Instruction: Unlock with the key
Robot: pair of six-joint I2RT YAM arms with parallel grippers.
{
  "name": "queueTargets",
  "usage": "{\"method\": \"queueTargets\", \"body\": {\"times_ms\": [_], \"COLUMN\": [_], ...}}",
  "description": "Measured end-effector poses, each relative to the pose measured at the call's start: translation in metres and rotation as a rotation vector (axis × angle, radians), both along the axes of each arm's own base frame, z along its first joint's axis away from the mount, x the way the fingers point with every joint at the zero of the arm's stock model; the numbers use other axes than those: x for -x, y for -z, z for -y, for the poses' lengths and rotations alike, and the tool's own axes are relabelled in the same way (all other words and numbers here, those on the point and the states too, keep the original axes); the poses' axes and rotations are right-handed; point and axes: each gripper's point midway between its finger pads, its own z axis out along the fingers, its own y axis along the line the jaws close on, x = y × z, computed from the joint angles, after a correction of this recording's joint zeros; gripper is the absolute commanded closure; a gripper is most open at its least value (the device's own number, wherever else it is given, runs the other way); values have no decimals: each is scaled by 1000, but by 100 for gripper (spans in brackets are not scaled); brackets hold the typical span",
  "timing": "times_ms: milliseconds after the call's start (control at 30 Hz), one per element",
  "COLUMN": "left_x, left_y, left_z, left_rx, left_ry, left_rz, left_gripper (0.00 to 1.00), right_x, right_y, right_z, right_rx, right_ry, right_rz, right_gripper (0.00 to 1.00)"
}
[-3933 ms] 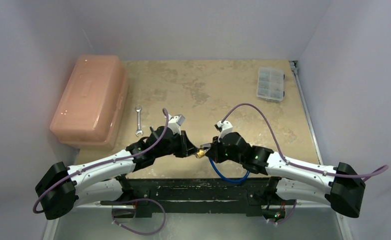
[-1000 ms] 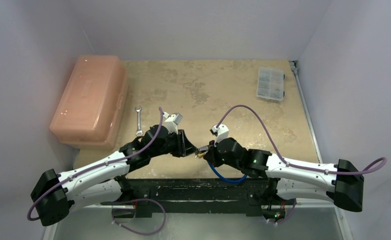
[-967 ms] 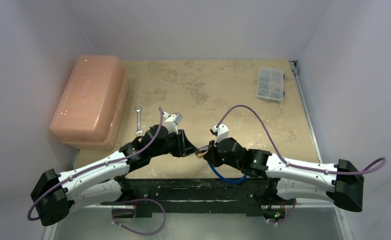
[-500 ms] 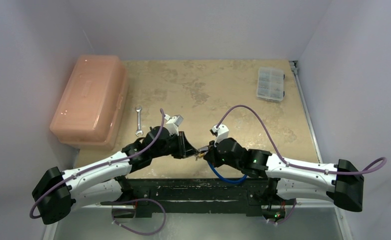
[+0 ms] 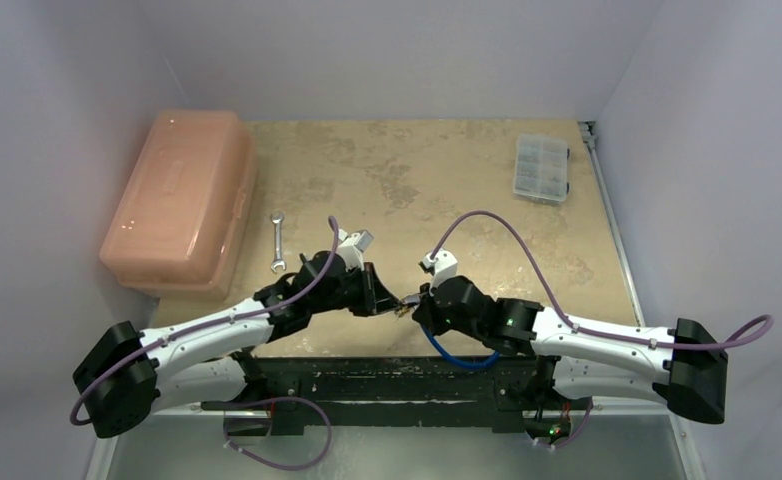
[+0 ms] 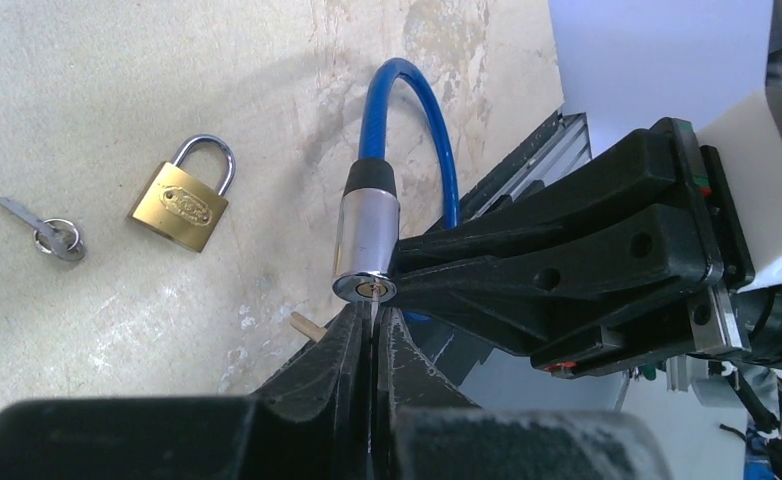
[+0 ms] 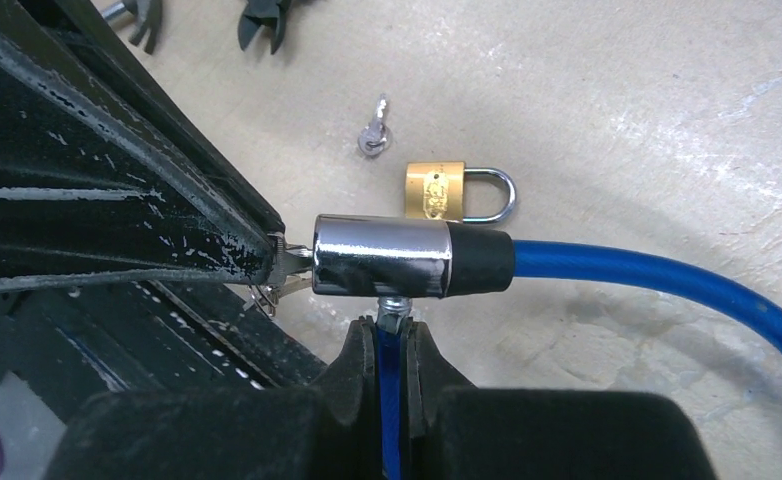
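My left gripper (image 6: 372,335) is shut on a thin silvery key (image 6: 374,308), and the key's tip sits at the keyhole of a chrome lock cylinder (image 6: 365,235). The cylinder closes a blue cable (image 6: 435,120). My right gripper (image 7: 394,335) is shut on the blue cable right under the cylinder (image 7: 382,256) and holds it above the table. In the right wrist view the key (image 7: 292,258) bridges the left fingertip and the cylinder. In the top view both grippers meet near the table's front edge (image 5: 402,303).
A small brass padlock (image 6: 182,200) and a second loose key on a ring (image 6: 42,228) lie on the table beyond the lock. A wrench (image 5: 277,243), an orange box (image 5: 177,200) and a clear organizer (image 5: 542,167) lie farther off. Pliers (image 7: 267,20) lie at the right wrist view's top edge.
My left arm has shifted slightly right, toward the lock cylinder. The right arm holds still with the cable.
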Motion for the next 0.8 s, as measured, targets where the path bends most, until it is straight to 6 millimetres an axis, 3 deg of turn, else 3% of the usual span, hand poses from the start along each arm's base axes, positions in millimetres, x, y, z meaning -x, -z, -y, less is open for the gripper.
{"method": "queueTargets", "body": {"times_ms": [267,800], "left_x": [0,0], "left_y": [10,5], "left_z": [9,8], "left_rx": [-50,-54], "left_ry": [45,63], "left_rz": [28,77], "left_gripper": [100,100], "right_x": [2,-3], "right_y": [8,2], "right_z": [10,9], "right_rx": [69,84], "right_ry": [-21,-13], "right_rz": [7,21], "right_gripper": [100,100]}}
